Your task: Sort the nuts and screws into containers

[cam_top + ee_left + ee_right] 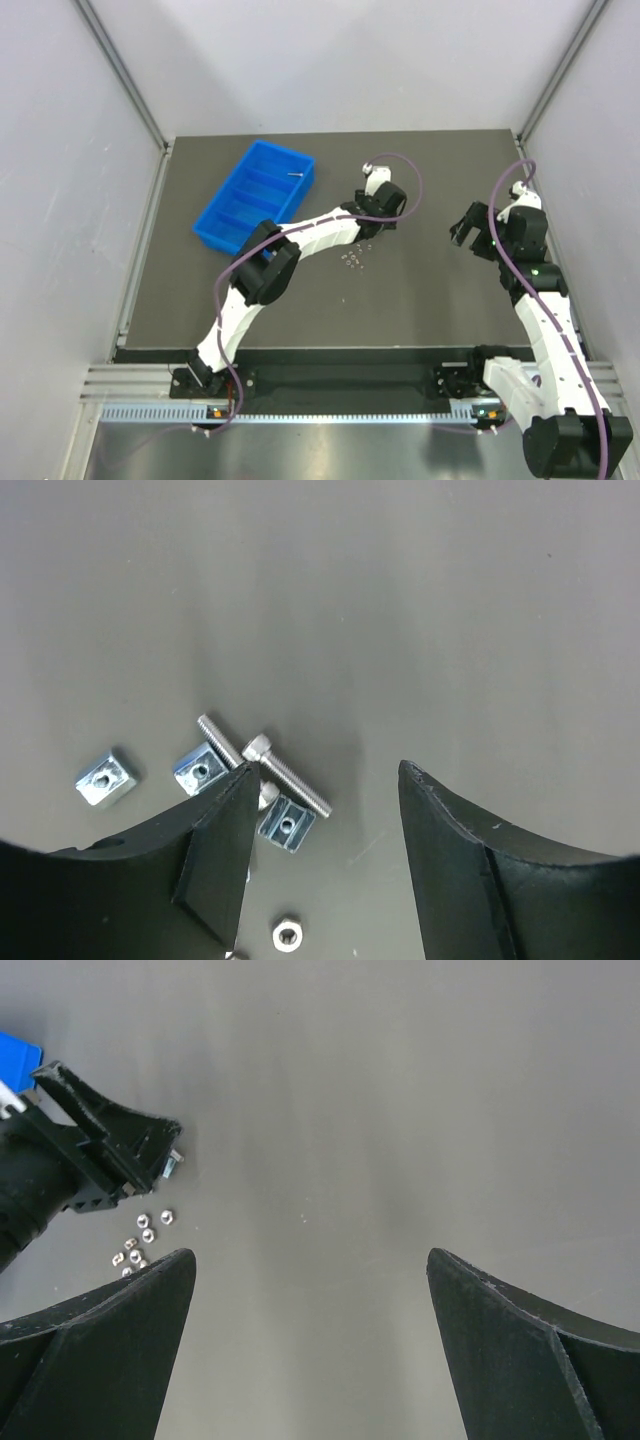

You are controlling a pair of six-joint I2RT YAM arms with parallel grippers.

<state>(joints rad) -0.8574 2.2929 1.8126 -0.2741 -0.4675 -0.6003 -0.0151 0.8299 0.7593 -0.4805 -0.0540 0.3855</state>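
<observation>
Left gripper [325,770] spread low over the loose fasteners, nothing held; right gripper [310,1255] also spread, well apart over bare mat [430,300]

The screws [290,777] are bright silver socket-head items with threaded shanks. Two lie close together, one passing under the left fingertip. The nuts [287,826] are squat, rectangular blocks with a centre hole, plus a cluster of small hex nuts nearer the camera, and one block touches a screw shank. All sit on the mat, well apart from the blue tray [218,238], which already holds one screw in its far compartment. Judged light, rigid, smooth and prone to roll or slip. Best pinched across the shank at mid-length, and the nuts across their flat sides
</observation>
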